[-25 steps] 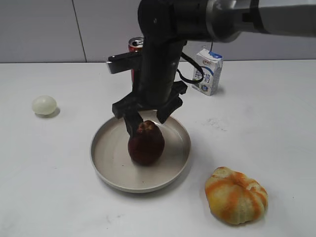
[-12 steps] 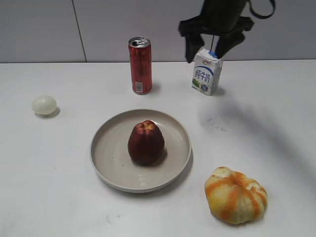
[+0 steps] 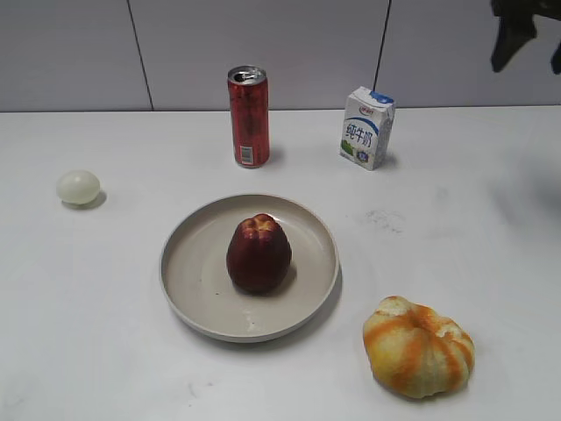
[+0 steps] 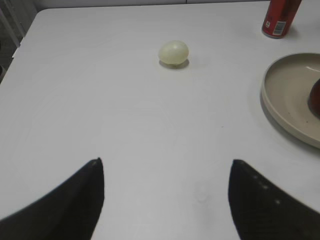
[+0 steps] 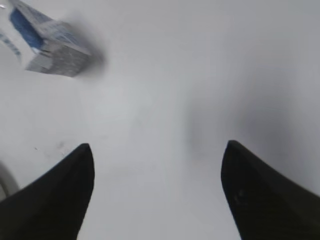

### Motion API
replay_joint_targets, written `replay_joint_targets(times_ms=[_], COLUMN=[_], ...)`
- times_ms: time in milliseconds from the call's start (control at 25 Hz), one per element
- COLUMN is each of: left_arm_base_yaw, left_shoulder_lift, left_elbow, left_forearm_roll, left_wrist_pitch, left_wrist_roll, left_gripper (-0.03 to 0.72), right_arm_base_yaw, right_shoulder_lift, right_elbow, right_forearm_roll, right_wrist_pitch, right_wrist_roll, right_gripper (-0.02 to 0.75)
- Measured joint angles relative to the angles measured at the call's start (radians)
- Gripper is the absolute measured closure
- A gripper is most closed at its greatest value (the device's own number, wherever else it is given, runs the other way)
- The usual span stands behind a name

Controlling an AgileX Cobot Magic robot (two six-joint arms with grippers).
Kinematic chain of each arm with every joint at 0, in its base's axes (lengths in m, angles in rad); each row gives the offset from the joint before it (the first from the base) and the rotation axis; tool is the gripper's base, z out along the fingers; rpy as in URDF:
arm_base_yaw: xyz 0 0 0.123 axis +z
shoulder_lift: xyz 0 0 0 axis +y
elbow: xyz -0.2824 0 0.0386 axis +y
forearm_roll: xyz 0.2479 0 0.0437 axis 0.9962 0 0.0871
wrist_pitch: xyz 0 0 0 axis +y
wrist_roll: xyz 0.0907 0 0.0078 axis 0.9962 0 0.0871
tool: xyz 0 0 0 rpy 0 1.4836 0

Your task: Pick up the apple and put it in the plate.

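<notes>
The dark maroon apple (image 3: 259, 253) stands upright in the middle of the beige plate (image 3: 188, 263), free of any gripper. The plate's left part (image 4: 282, 95) and a sliver of the apple (image 4: 315, 97) show at the right edge of the left wrist view. My right gripper (image 3: 526, 39) is open and empty, high at the top right of the exterior view, far from the plate; its jaws (image 5: 157, 155) hang over bare table. My left gripper (image 4: 165, 172) is open and empty over the table left of the plate; it does not show in the exterior view.
A red can (image 3: 248, 117) and a milk carton (image 3: 366, 127) stand behind the plate. A pale egg-like ball (image 3: 78, 187) lies at the left. An orange-and-yellow pumpkin-like fruit (image 3: 418, 346) lies at the front right. The carton also shows in the right wrist view (image 5: 47, 42).
My right gripper let go of the apple in the plate, then rose and swung away to the upper right. The apple stays upright in the plate.
</notes>
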Motion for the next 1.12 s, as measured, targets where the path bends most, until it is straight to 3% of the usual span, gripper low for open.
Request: replay_joint_targets(times_ms=[360,600,840,1120], left_arm_base_yaw=[0.0,0.0,0.0,0.0], left_shoulder_lift=[0.0,0.0,0.0,0.0], left_elbow=[0.0,0.0,0.0,0.0], left_forearm_roll=[0.0,0.0,0.0,0.0], left_wrist_pitch=[0.0,0.0,0.0,0.0], left_wrist_roll=[0.0,0.0,0.0,0.0], left_gripper=[0.099,0.099,0.099,0.099], right_arm_base_yaw=[-0.026,-0.026,-0.026,-0.026], right_shoulder_lift=[-0.395,-0.714,-0.993,-1.321], right_elbow=[0.535,0.901,1.132,1.278], right_forearm_roll=[-0.016,-0.017,-0.018,-0.019], right_wrist_pitch=[-0.005,-0.11,-0.133,-0.134], right_wrist_roll=[-0.103,-0.105,-0.105,-0.106], right_gripper=[0.144,0.145,0.145,0.146])
